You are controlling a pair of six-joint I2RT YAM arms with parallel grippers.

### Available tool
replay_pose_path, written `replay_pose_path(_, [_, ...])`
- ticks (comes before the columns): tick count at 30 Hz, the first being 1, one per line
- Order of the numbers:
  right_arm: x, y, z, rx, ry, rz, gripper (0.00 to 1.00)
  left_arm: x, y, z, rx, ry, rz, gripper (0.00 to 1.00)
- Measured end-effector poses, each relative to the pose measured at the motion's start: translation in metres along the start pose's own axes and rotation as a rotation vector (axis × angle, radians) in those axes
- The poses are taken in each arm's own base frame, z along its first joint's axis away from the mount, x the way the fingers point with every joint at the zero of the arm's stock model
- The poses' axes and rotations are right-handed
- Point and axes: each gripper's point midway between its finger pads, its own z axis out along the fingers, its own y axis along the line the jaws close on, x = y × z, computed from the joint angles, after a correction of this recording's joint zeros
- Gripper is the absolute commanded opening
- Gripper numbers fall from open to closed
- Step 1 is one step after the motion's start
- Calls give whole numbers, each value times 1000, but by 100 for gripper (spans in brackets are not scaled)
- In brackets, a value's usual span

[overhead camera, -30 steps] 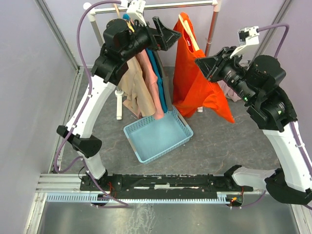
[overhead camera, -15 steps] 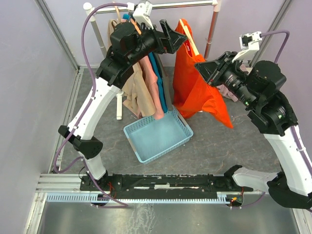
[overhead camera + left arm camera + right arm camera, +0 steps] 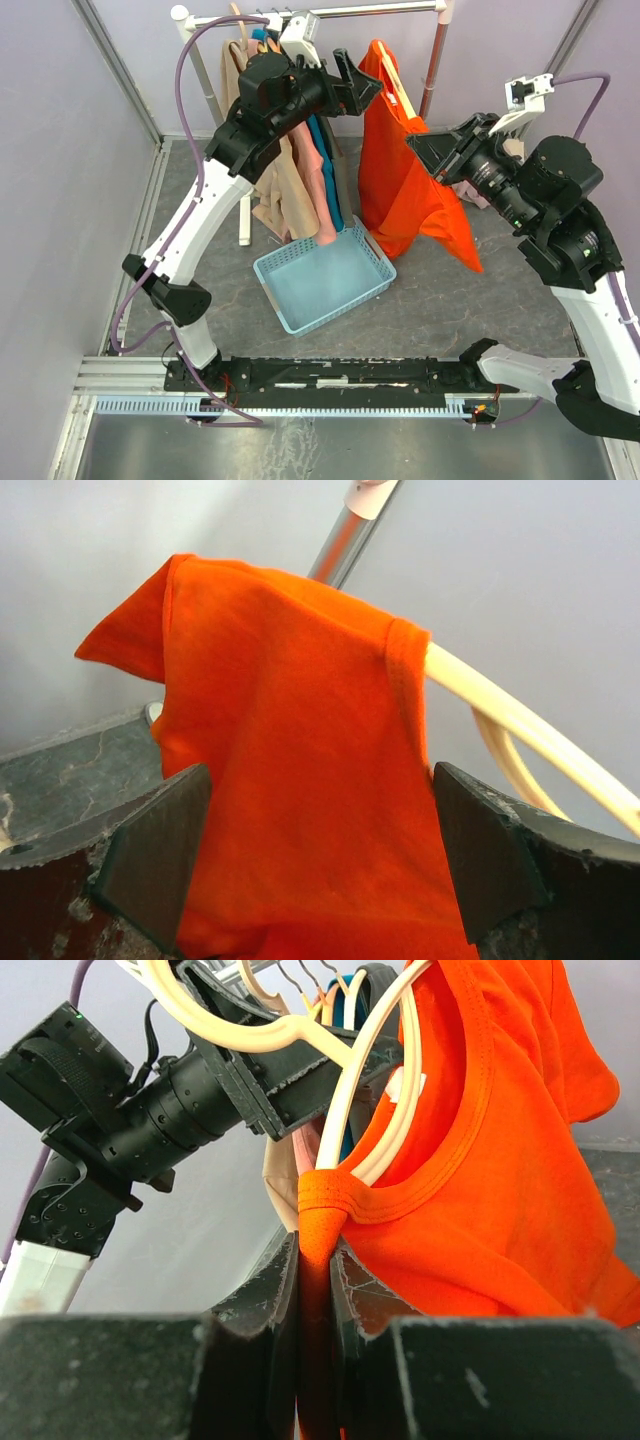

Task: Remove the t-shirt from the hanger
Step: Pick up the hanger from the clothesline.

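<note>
Two grippers are attending to one orange t-shirt [image 3: 415, 195], which is on a cream hanger [image 3: 372, 1080] held up by the right gripper in front of the metal rail [image 3: 380, 9] at the far side of the cell. I am reading the right gripper [image 3: 315, 1260] as clamped on the t-shirt: in the right wrist view a fold of the neckline is being pinched between its two fingers, directly below the point where the hanger's arms are passing through the neck opening. The left gripper [image 3: 320, 850] is reaching in from the other side at shoulder height with its jaws standing wide apart. In the left wrist view the orange shoulder is lying between the two fingers, and one hanger arm is emerging from the fabric edge toward the right. I cannot tell whether either finger is touching the cloth. To the left on the rail, beige, pink and teal garments [image 3: 300, 170] are hanging close together. A light blue basket [image 3: 290, 300] is sitting on the grey floor [image 3: 450, 300] beneath them.
</note>
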Motion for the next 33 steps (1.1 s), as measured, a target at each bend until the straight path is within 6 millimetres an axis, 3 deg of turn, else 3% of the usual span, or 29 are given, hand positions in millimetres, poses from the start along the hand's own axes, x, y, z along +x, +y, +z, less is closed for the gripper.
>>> replay_pose_path(8, [7, -3, 2, 7, 18, 10, 1, -4, -13, 1, 40, -23, 3, 92])
replay_pose_path(19, [7, -3, 2, 5, 16, 15, 1, 11, -15, 15, 60, 5, 0, 55])
replay_pose_path(24, [7, -3, 2, 6, 16, 19, 1, 25, -12, 24, 59, 34, -4, 16])
replay_pose_path(26, [7, -3, 2, 8, 18, 22, 1, 26, -15, 25, 68, 35, -6, 8])
replay_pose_path(28, [7, -3, 2, 9, 18, 30, 1, 23, -21, 24, 85, 32, -2, 3])
replay_pose_path(33, [9, -2, 4, 12, 23, 60, 1, 14, -35, 19, 131, 18, 2, 3])
